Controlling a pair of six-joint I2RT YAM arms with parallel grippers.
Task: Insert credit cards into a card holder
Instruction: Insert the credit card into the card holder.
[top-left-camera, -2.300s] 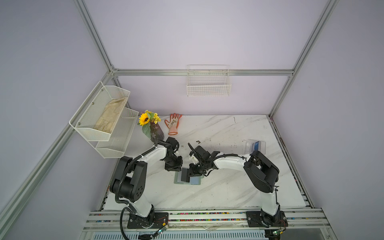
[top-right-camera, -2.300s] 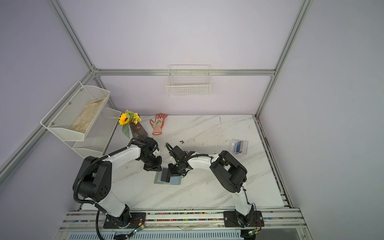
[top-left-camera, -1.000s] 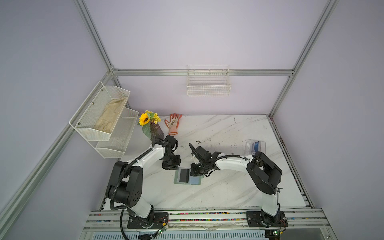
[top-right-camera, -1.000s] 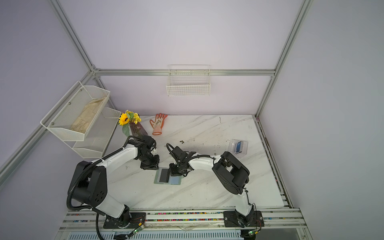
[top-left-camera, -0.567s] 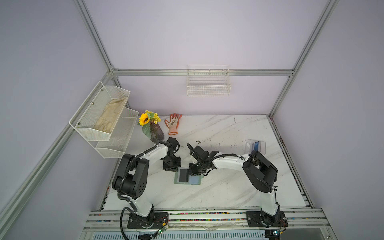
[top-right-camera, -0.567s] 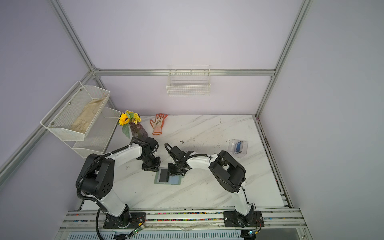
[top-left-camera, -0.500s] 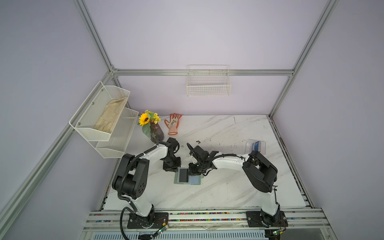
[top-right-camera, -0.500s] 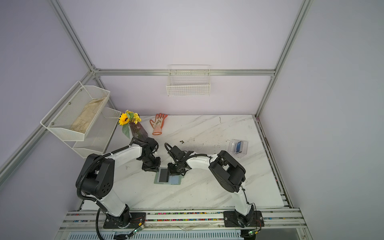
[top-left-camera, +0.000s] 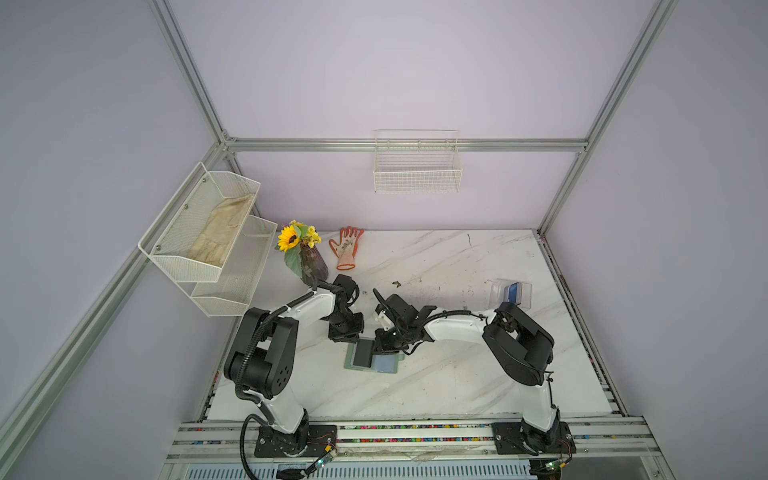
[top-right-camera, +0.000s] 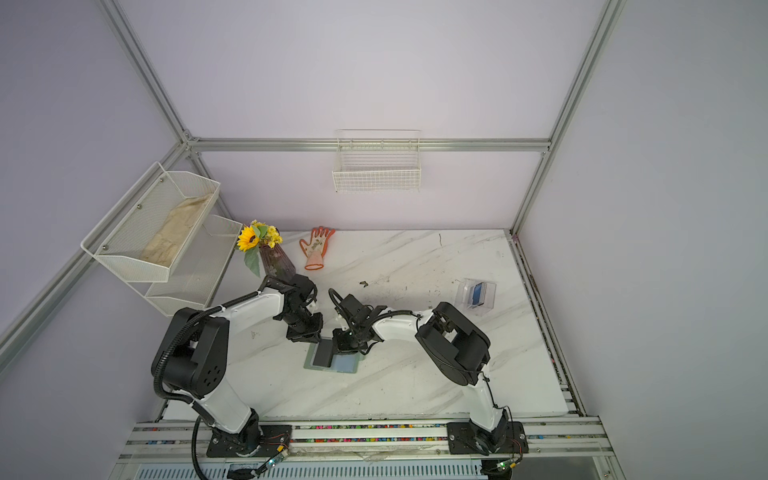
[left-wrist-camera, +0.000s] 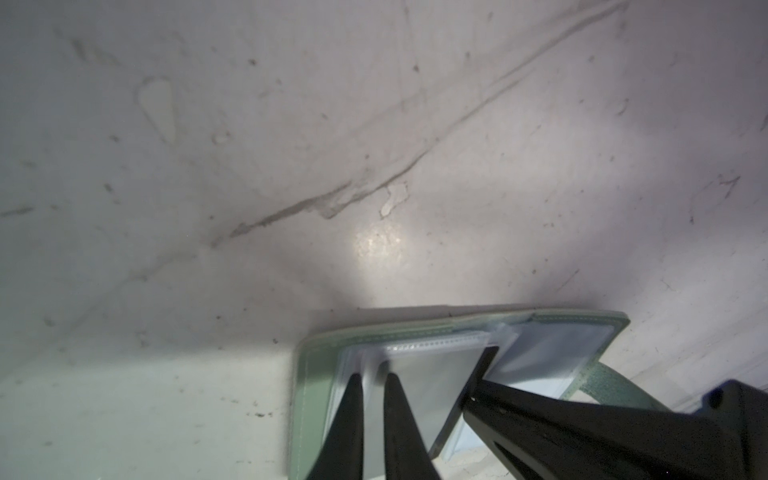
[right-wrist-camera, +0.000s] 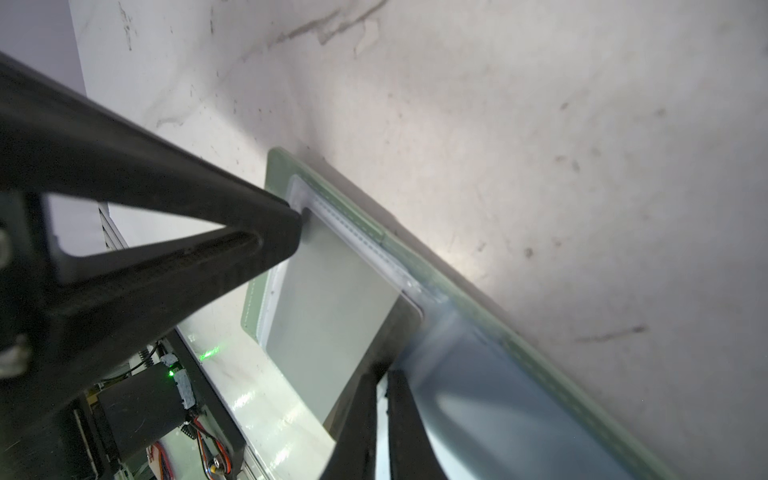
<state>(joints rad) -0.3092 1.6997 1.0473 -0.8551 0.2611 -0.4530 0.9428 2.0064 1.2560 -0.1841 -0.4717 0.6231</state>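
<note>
— What sits nearest you?
— The sage-green book-like card holder (top-left-camera: 386, 364), open flat on the marble table (top-left-camera: 436, 386). A black rectangular plastic card (top-left-camera: 363, 353) lies over its left half, against a clear sleeve (left-wrist-camera: 432, 344).
— And the jaws?
— Your left jaws pinch that sleeve at the holder's far left corner. Your right jaws are clenched on the card's edge above the holder's spine. Well beyond the holder, rightward, a blue card (top-left-camera: 514, 291) sits in a clear plastic box (top-left-camera: 496, 291).

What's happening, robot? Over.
Left end effector pinching clear plastic sleeve of open sage-green book-like card holder. Right end effector gripping thin black plastic card at sleeve. Nothing blocking.
</note>
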